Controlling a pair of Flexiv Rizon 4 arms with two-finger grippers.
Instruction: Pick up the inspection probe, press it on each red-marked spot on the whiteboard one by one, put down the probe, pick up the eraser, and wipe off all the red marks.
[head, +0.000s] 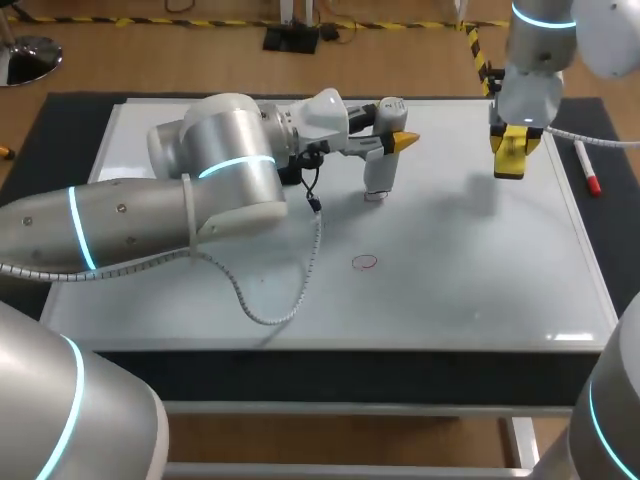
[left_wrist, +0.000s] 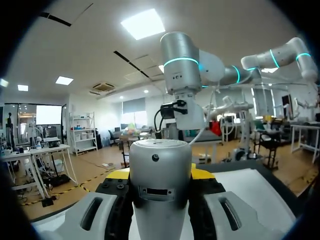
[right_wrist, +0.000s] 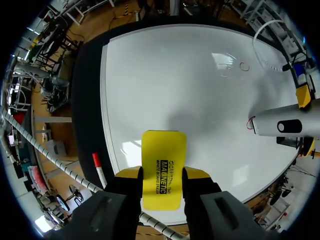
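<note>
The left end effector (left_wrist: 160, 176) is clamped on the inspection probe (head: 380, 172), which stands upright over the far middle of the whiteboard (head: 450, 280). The probe's lower end is down at the board, right at a small red mark (right_wrist: 249, 123). A second red mark, a circle (head: 365, 262), sits nearer the whiteboard's centre, apart from the probe. The right end effector (right_wrist: 162, 173) grips the yellow eraser (right_wrist: 163, 150) from both sides, holding it above the whiteboard's far right part. A red marker pen (head: 587, 168) lies along the whiteboard's right edge.
</note>
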